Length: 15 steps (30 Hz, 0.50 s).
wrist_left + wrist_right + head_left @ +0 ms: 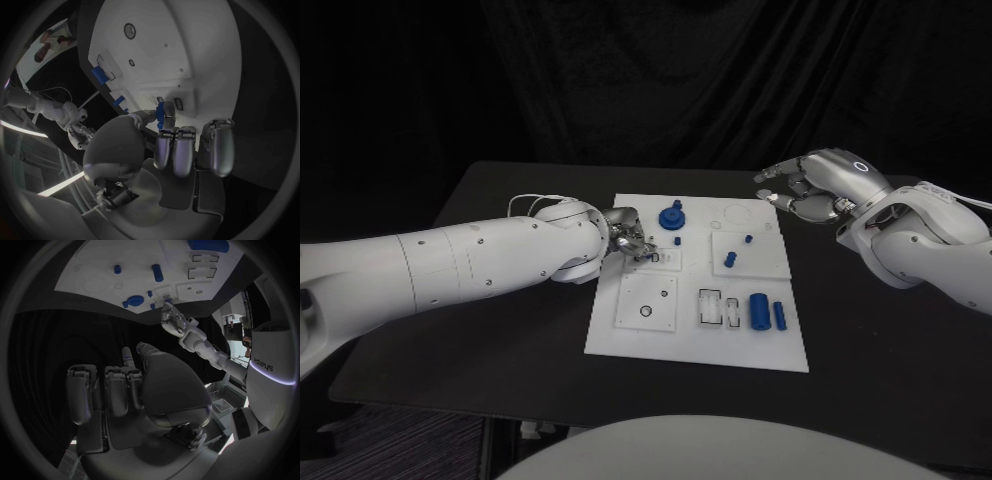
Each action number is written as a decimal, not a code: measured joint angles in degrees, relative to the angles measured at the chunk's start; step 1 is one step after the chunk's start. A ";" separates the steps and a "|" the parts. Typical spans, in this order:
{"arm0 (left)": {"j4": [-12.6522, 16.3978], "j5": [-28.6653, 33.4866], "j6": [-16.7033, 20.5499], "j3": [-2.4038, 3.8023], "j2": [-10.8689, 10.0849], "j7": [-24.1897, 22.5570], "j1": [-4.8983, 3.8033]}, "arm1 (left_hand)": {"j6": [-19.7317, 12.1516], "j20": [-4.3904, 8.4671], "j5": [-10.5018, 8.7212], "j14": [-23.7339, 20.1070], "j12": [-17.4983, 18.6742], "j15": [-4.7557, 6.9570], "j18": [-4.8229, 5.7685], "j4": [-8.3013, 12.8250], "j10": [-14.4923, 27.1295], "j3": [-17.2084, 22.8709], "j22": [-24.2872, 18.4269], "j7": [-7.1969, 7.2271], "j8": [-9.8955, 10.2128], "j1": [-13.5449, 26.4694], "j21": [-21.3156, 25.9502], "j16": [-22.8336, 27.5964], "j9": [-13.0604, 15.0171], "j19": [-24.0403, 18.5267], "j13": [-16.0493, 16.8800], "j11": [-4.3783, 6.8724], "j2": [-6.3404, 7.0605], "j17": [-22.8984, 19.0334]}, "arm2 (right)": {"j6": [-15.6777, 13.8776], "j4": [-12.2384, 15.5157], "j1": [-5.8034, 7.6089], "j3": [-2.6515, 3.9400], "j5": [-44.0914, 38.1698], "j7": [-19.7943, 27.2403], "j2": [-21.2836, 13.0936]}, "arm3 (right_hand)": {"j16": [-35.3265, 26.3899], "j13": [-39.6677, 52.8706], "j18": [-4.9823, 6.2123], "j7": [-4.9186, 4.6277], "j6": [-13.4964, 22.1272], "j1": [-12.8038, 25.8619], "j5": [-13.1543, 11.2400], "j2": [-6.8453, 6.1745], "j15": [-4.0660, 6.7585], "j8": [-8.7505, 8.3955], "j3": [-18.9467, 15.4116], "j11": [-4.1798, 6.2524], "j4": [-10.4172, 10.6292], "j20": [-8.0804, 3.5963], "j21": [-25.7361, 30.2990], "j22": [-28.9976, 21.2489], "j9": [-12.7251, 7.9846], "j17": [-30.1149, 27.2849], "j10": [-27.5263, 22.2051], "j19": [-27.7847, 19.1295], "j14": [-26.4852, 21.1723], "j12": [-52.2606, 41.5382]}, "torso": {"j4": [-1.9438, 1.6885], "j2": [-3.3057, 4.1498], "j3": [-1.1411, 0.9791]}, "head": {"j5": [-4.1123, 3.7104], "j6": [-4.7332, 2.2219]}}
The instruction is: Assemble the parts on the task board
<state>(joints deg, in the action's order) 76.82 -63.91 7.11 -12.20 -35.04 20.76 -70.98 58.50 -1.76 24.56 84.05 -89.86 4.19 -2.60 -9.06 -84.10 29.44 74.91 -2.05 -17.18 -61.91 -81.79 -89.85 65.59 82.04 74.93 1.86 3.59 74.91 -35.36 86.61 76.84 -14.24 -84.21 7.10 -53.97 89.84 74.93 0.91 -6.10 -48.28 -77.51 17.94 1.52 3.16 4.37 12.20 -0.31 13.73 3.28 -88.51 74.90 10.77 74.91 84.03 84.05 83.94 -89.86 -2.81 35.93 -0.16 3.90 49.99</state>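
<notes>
The white task board [625,335] lies in the middle of the black table. My left hand [629,242] is low over its far left part, thumb and one finger drawn together by a small dark slot [651,257]. A short blue peg [678,240] stands just beside those fingertips [167,119]; another small blue piece looks wedged between them in the left wrist view. A round blue knob part [672,214] stands behind it. My right hand [816,184] hovers off the far right corner, fingers curled in, nothing visible in it.
More blue parts are on the board: a peg [730,260], a tiny one [749,238], a thick cylinder [759,310] and a thinner one [779,317] at the near right. A circular recess [643,310] and rectangular slots [711,305] lie near the front.
</notes>
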 measured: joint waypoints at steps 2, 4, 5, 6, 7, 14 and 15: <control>0.33 -0.61 0.52 -0.01 -0.13 0.20 0.32 | -0.01 0.00 0.41 0.00 0.00 0.00 0.00 0.00 0.07 0.00 0.00 -0.01 -0.23 0.06 0.00 0.00 0.16 0.00 0.00 0.08 0.06 0.00 | 0.02 -0.01 0.00 0.00 0.00 -0.05 0.00 | 0.00 0.00 0.00 0.00 0.00 -0.02 0.00 -0.02 0.00 0.00 0.06 0.00 -0.06 0.00 0.00 0.00 0.00 0.00 0.00 0.00 0.00 0.00 | 0.01 0.00 -0.01 | 0.00 0.00; 0.62 -1.23 1.12 -0.02 -0.16 0.45 0.62 | -0.18 0.00 0.45 -0.03 0.00 0.03 0.00 0.00 0.07 0.00 0.00 0.01 -0.23 0.06 0.00 0.00 0.37 0.00 0.00 0.07 0.06 0.00 | 0.04 -0.01 0.00 0.00 0.00 -0.11 0.00 | 0.00 0.00 0.00 0.00 0.00 -0.08 0.07 -0.08 0.00 0.00 0.06 0.00 -0.06 0.00 0.00 0.01 -0.05 0.00 0.00 0.00 0.00 0.00 | 0.01 0.01 -0.01 | 0.02 0.00; 0.72 -1.47 1.37 -0.02 -0.16 0.55 0.73 | -0.18 0.00 0.51 -0.12 0.00 0.12 0.00 0.00 0.07 0.00 0.00 0.01 -0.23 0.06 0.00 0.00 0.41 0.00 0.00 0.07 0.06 0.00 | 0.05 -0.01 0.00 0.00 0.00 -0.14 0.00 | 0.00 0.00 0.00 0.00 0.00 -0.08 0.25 -0.08 0.00 0.00 0.06 0.00 -0.06 0.00 0.00 0.03 -0.05 0.00 0.00 0.00 0.00 0.00 | 0.01 0.01 -0.02 | 0.04 0.00; 0.82 -1.70 1.64 -0.02 -0.16 0.62 0.84 | -0.19 0.00 0.69 -0.22 0.00 0.21 0.00 0.00 0.07 0.00 0.00 0.01 -0.24 0.06 0.00 0.00 0.43 0.00 0.00 0.08 0.06 0.00 | 0.06 -0.01 0.00 0.00 0.00 -0.17 0.00 | 0.00 0.00 0.00 0.00 0.00 -0.08 0.25 -0.08 0.00 0.00 0.06 0.00 -0.06 0.00 0.00 0.04 -0.04 0.00 0.00 0.00 0.00 0.00 | 0.02 0.01 -0.02 | 0.05 0.00; 0.92 -1.96 2.01 -0.02 -0.17 0.70 0.99 | -0.19 0.00 0.84 -0.22 0.00 0.21 0.00 0.00 0.07 0.00 0.00 0.02 -0.51 0.07 -0.01 0.00 0.48 0.00 0.00 0.08 0.06 0.00 | 0.07 -0.01 0.00 0.00 0.00 -0.21 0.00 | 0.00 0.00 0.00 0.00 0.00 -0.08 0.25 -0.08 0.00 0.00 0.06 0.00 -0.06 0.00 0.00 0.05 -0.04 0.00 0.00 0.00 0.00 0.00 | 0.02 0.01 -0.02 | 0.05 0.00; 1.19 -2.94 4.05 -0.01 -0.27 0.82 1.57 | 0.06 0.00 0.88 0.00 0.00 0.43 0.01 0.00 0.07 0.00 0.00 0.43 -0.79 0.90 -0.22 0.00 0.82 0.40 -0.01 0.07 -0.23 0.00 | 0.09 -0.01 0.00 0.00 0.00 -0.42 0.00 | 0.00 0.00 0.00 0.00 0.00 -0.08 0.51 -0.08 0.00 0.00 0.22 0.00 -0.22 0.00 0.23 0.04 -0.11 0.00 0.00 0.00 0.00 0.00 | 0.04 0.00 -0.05 | -0.11 0.00; 1.28 -3.05 4.40 -0.01 -0.35 0.80 1.70 | 0.06 0.00 0.88 0.00 0.00 0.43 0.01 0.00 0.07 0.00 0.00 0.43 -0.79 0.95 -0.22 0.00 0.82 0.40 -0.01 0.07 -0.27 0.00 | 0.10 -0.01 0.00 0.00 0.00 -0.45 0.00 | 0.00 0.00 0.00 0.00 0.00 -0.08 0.51 -0.08 0.00 0.00 0.22 0.00 -0.22 0.00 0.23 0.04 -0.11 0.00 0.00 0.00 0.00 0.00 | 0.04 -0.01 -0.05 | -0.16 0.00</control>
<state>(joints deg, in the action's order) 78.10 -66.96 11.52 -12.21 -35.39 21.56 -69.27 58.56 -1.76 25.43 84.05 -89.86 4.62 -2.59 -9.06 -84.04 29.44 74.91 -1.62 -17.97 -60.97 -82.01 -89.85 66.41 82.45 74.93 1.93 3.32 74.91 -35.27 86.60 76.84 -14.24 -84.21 6.65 -53.97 89.83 74.93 0.91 -6.10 -48.28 -77.59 18.45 1.44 3.16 4.37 12.42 -0.31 13.51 3.28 -88.29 74.94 10.66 74.91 84.03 84.05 83.94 -89.85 -2.76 35.93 -0.21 3.74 49.99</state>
